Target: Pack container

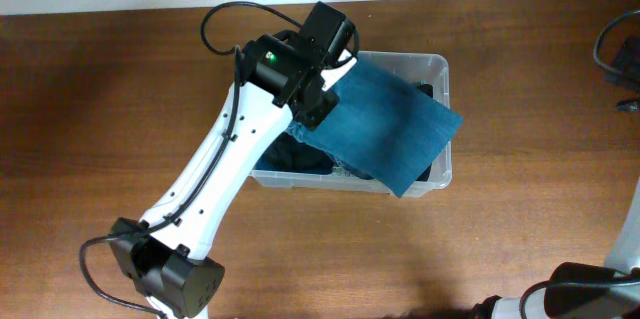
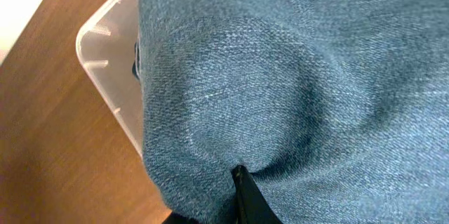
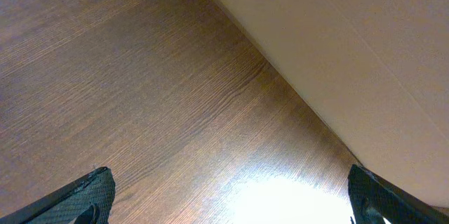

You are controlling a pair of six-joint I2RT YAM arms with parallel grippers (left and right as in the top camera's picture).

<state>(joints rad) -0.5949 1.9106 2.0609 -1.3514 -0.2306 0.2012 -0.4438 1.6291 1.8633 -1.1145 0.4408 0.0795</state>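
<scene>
Now, left gripper (image 1: 338, 67): I am pinching one edge of a blue denim cloth (image 1: 395, 129), with the jaws closed narrow on the fabric.
Right gripper (image 3: 224, 206): I am holding it wide open over bare wood, and nothing is sitting between the jaws.
Container (image 1: 443, 71): it is standing near the middle of the surface, directly under my left gripper and the cloth. Some dark clothing (image 1: 300, 156) is already lying inside.
Key relation: the long axis of the container is running side to side in the overhead view. The cloth is lying diagonal to it, with one corner reaching past the near rim.
Judgement: the cloth is probably needing a turn to line up before I lower it.
Contact: I cannot tell if the cloth is touching the rim.
Nearer arm: the left one is reaching over the container, while the right one is staying well apart.
Surface (image 1: 120, 89): brown wood with visible grain.
Room: a pale wall (image 3: 365, 55) is running along the surface's edge.
</scene>
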